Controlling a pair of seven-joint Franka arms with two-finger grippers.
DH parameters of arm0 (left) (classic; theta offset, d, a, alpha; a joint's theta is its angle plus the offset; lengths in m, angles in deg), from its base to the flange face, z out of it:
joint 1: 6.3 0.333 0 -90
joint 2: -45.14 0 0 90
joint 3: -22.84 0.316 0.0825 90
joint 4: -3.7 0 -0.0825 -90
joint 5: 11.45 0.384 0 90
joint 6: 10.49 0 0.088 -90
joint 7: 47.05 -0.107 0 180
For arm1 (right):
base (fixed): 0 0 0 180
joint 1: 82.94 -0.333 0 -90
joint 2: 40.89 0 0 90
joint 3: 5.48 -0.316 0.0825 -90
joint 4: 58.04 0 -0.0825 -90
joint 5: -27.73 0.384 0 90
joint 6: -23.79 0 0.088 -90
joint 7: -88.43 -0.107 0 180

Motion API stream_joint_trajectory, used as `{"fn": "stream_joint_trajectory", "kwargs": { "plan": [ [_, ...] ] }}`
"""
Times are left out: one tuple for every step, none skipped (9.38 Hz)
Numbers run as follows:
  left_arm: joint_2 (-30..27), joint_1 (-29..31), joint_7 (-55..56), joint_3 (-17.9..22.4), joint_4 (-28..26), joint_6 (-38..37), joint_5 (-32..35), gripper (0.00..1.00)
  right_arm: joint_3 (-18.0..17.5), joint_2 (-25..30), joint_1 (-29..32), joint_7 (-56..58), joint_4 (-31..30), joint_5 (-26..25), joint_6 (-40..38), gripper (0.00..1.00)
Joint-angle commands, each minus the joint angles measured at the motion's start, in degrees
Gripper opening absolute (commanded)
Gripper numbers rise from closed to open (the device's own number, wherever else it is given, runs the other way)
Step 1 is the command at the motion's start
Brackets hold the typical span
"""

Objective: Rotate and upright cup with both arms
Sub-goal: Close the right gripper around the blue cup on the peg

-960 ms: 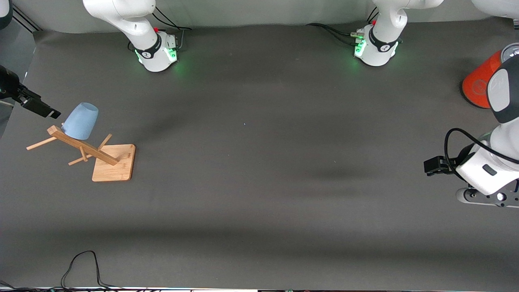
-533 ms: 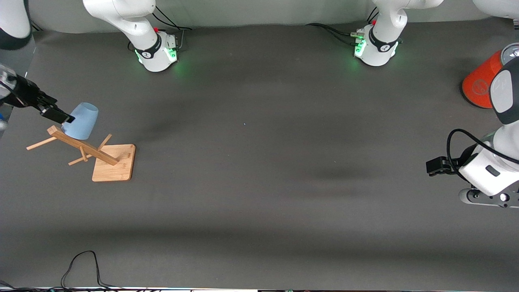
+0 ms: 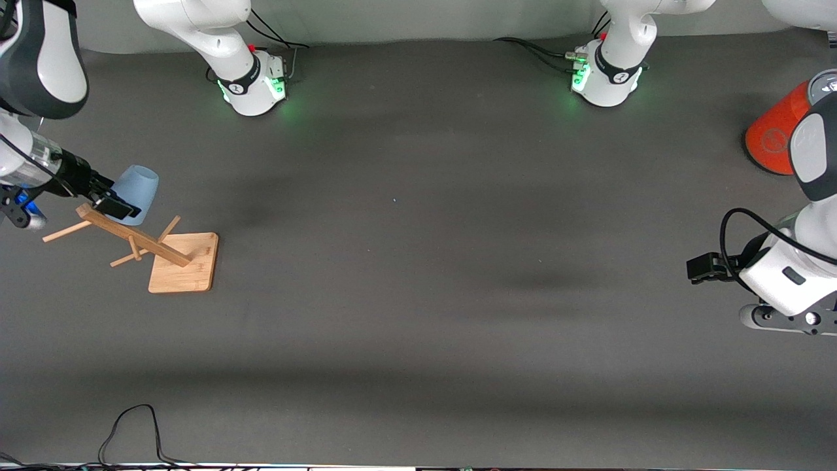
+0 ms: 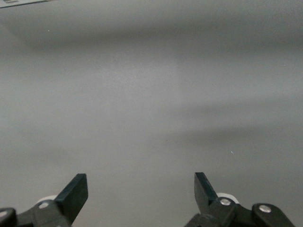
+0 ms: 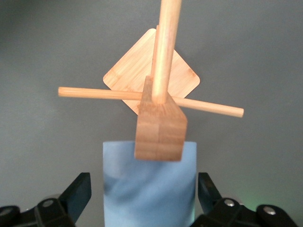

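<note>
The pale-blue cup (image 3: pixel 140 183) hangs upside down on a peg of a wooden rack (image 3: pixel 183 263) at the right arm's end of the table. My right gripper (image 3: pixel 112 200) is open, with a finger on each side of the cup and a small gap to each. In the right wrist view the cup (image 5: pixel 149 189) fills the space between the fingers of the right gripper (image 5: pixel 142 195), with the rack's post (image 5: pixel 160 130) in front of it. My left gripper (image 3: pixel 697 268) is open and empty over bare table at the left arm's end; the left wrist view shows it (image 4: pixel 140 190) over grey mat only.
A large orange-red can (image 3: pixel 775 131) with a grey lid stands at the left arm's end, near the bases. The rack's square base and side pegs (image 3: pixel 64 231) spread out below the cup. A black cable (image 3: pixel 131 418) loops at the table's near edge.
My right gripper has moved down to the cup and now straddles it. The cup and rack have not moved. The left arm has hardly moved.
</note>
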Motion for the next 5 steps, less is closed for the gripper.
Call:
{"fn": "stream_joint_trajectory", "kwargs": {
  "plan": [
    [0.4,0.1,-0.7,0.0,1.1,-1.1,-0.1,1.00,0.1,-0.4,0.0,-0.9,-0.5,0.3,1.2,1.00],
    [0.4,0.1,-0.7,0.0,1.1,-1.2,-0.1,1.00,0.1,-0.6,0.0,-0.9,-0.5,0.3,1.2,1.00],
    [0.4,0.1,-0.7,0.0,1.1,-1.1,-0.1,1.00,0.1,-0.5,0.0,-0.9,-0.5,0.3,1.2,0.65],
    [0.4,0.1,-0.7,0.0,1.1,-1.1,-0.1,1.00,0.1,-0.5,-0.1,-0.9,-0.5,0.3,1.2,0.54],
    [0.4,0.1,-0.6,0.0,1.1,-1.2,-0.6,1.00,0.1,-0.5,0.0,-0.9,-0.4,0.3,1.1,0.50]
  ]
}}
